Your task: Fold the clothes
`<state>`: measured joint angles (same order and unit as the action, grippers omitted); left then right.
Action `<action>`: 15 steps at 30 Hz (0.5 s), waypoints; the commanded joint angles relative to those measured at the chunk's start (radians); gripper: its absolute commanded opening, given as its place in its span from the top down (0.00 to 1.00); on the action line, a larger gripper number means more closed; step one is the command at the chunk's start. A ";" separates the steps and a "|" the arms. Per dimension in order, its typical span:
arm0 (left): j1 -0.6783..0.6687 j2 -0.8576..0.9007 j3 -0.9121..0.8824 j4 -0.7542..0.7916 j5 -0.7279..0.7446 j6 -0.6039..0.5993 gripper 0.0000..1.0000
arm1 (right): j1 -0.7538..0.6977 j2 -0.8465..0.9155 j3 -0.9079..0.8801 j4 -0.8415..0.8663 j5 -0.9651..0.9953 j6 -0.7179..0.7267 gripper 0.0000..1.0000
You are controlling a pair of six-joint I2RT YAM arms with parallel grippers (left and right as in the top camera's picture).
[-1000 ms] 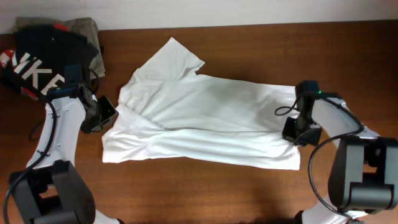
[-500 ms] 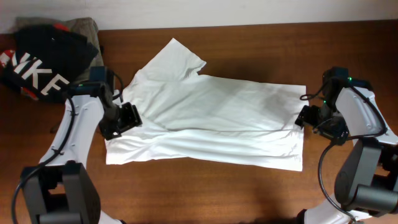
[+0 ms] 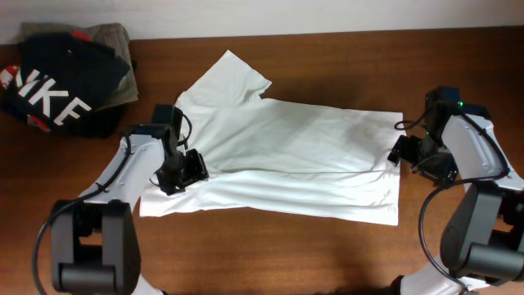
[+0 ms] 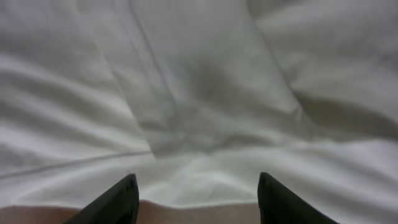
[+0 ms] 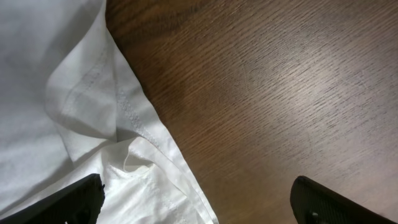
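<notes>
A white T-shirt (image 3: pixel 278 156) lies on the brown table, folded lengthwise, with one sleeve pointing to the back left. My left gripper (image 3: pixel 187 167) hovers over the shirt's left part. In the left wrist view the left gripper (image 4: pixel 196 202) is open, with only white cloth (image 4: pixel 199 93) below it and nothing between its fingers (image 4: pixel 118 199). My right gripper (image 3: pixel 407 152) is at the shirt's right edge. In the right wrist view the right gripper (image 5: pixel 199 202) stands wide open above the stitched hem (image 5: pixel 130 118) and holds nothing.
A pile of dark clothes with white lettering (image 3: pixel 61 82) sits at the back left corner on an olive garment (image 3: pixel 113 37). Bare wooden tabletop (image 5: pixel 280 81) lies to the right of the hem and along the front edge (image 3: pixel 270 254). A pale wall (image 3: pixel 327 12) borders the back.
Both grippers have opened and let go of the shirt. The left gripper has moved right, from the left edge to over the cloth. The right gripper drew back and right, then stayed.
</notes>
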<state>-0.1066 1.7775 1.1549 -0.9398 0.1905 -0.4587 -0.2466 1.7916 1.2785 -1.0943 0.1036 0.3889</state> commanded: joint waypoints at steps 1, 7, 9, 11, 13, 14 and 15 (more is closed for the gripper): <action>-0.004 0.072 -0.010 0.019 -0.022 -0.045 0.40 | -0.003 0.000 0.016 0.002 -0.006 0.012 0.01; -0.004 0.079 -0.010 0.095 -0.022 -0.045 0.57 | -0.003 0.000 0.016 0.001 -0.006 0.012 0.01; -0.004 0.079 -0.008 0.103 -0.023 -0.045 0.68 | -0.003 0.000 0.016 0.000 -0.006 0.012 0.01; -0.004 0.079 -0.005 0.117 -0.022 -0.042 0.78 | -0.003 0.000 0.016 0.001 -0.006 0.012 0.01; -0.004 0.079 -0.005 0.126 -0.022 -0.042 0.90 | -0.003 0.000 0.016 0.001 -0.018 0.012 0.01; -0.004 0.079 -0.005 0.132 -0.022 -0.042 0.97 | -0.003 0.000 0.016 0.001 -0.018 0.012 0.01; -0.004 0.079 -0.005 0.141 -0.022 -0.042 0.99 | -0.003 0.000 0.016 0.001 -0.018 0.012 0.01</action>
<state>-0.1066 1.8481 1.1473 -0.8143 0.1749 -0.4999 -0.2466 1.7916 1.2785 -1.0946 0.0952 0.3901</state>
